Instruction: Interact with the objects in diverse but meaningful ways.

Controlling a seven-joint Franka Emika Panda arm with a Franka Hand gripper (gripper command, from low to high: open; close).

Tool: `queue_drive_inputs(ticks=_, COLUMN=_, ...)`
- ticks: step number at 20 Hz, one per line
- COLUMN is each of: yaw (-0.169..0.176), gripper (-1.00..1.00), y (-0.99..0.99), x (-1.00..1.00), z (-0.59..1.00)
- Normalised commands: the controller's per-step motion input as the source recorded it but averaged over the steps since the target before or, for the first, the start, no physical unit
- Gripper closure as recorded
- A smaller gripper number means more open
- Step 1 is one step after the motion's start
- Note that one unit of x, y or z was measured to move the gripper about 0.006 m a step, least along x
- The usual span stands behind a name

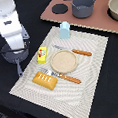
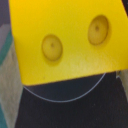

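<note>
Wrist view showed the yellow holed cheese wedge (image 2: 70,37) right below the gripper; its grip couldn't be told.

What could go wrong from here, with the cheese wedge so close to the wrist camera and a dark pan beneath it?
1. The cheese wedge fills the wrist view and no fingers show, so the hold on it cannot be checked; it might slip.
2. Only part of the pan rim shows below the wedge, so a release may catch the rim and tip out.
</note>
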Motion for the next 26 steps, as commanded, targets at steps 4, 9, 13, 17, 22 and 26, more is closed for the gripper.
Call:
queue_drive_inputs(ticks=4, yaw=0.021, gripper=1.00, y=-0.15, x=-0.66, z=0.00)
queue_drive_inputs(ticks=9, yaw=0.015, gripper=1.00, y=-0.25, x=-0.71, z=-0.10)
queue_drive_inputs(ticks=13, yaw=0.022, gripper=1.00, y=-0.18, x=-0.70, z=-0.15)
queue_drive_inputs(ticks=17, yaw=0.022, gripper=1.00, y=-0.16, x=-0.65, z=-0.19)
queue_drive_inputs(ticks=22, yaw=0.011, gripper=-1.00, y=0.00, x=-0.40, z=-0.02)
queue_drive_inputs(ticks=26, yaw=0.000, gripper=-1.00, y=0.13, x=-0.22, z=0.12)
